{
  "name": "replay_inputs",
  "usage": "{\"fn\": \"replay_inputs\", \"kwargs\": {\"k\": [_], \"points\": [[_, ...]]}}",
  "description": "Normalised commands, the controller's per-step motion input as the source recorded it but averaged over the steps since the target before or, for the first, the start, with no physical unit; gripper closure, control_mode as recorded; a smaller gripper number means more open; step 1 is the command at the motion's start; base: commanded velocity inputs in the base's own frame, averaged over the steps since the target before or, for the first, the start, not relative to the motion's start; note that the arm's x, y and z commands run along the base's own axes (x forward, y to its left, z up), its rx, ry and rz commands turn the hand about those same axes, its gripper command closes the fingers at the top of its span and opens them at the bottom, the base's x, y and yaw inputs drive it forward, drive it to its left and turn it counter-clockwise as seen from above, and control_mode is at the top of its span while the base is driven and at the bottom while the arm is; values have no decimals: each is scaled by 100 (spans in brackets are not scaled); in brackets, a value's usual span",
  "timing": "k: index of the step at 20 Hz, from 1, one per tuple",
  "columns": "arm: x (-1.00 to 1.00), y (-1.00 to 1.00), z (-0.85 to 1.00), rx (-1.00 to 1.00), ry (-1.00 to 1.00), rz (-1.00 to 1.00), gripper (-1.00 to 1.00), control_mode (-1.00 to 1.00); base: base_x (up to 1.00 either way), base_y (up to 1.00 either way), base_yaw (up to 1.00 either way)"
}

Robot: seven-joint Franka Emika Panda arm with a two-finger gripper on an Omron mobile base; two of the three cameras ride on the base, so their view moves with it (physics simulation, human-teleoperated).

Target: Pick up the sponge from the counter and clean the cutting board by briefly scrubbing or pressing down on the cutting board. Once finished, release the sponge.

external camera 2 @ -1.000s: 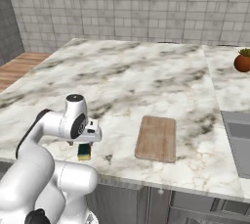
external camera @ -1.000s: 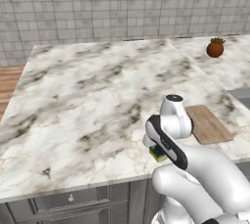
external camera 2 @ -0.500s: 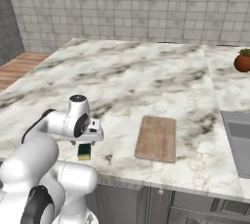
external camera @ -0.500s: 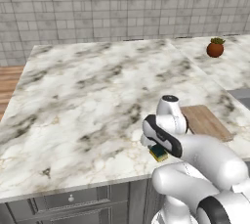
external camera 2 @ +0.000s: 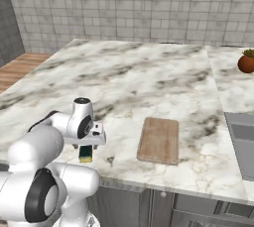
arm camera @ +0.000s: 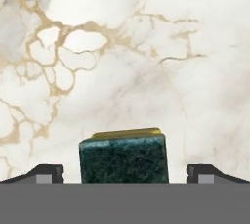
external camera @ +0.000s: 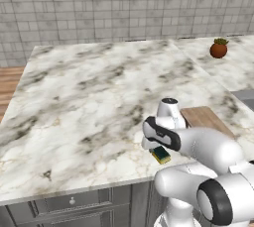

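Note:
The sponge (arm camera: pixel 124 159), a small block with a dark green top over a yellow base, lies on the white marble counter (external camera: pixel 89 102) near its front edge. My gripper (arm camera: pixel 126 174) is open right above it. One fingertip (arm camera: pixel 46 173) stands on each side of the sponge, with a gap between each tip and the block. The base views show the sponge (external camera: pixel 161 155) (external camera 2: pixel 86 153) just under my hand (external camera: pixel 158 134). The light brown wooden cutting board (external camera 2: pixel 158 140) (external camera: pixel 203 118) lies flat to the sponge's right, partly hidden behind my arm in the left base view.
A round reddish-brown pot with a green plant in it sits at the far right back of the counter. A grey sink (external camera 2: pixel 243 141) is set in at the right. Grey cabinets (external camera: pixel 74 206) run below the front edge.
The arm's links have swung a little while the hand stays low over the sponge. The sponge and the board have not moved.

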Motion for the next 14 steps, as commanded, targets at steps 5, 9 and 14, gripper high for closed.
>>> {"fn": "replay_inputs", "kwargs": {"k": [5, 9, 14], "points": [[-2, 1, -12, 0, 9, 0, -100, -100, 0, 0, 0], [-4, 0, -17, 0, 4, 0, -100, -100, 0, 0, 0], [-3, 0, -16, 0, 0, 0, -100, -100, 0, 0, 0]]}}
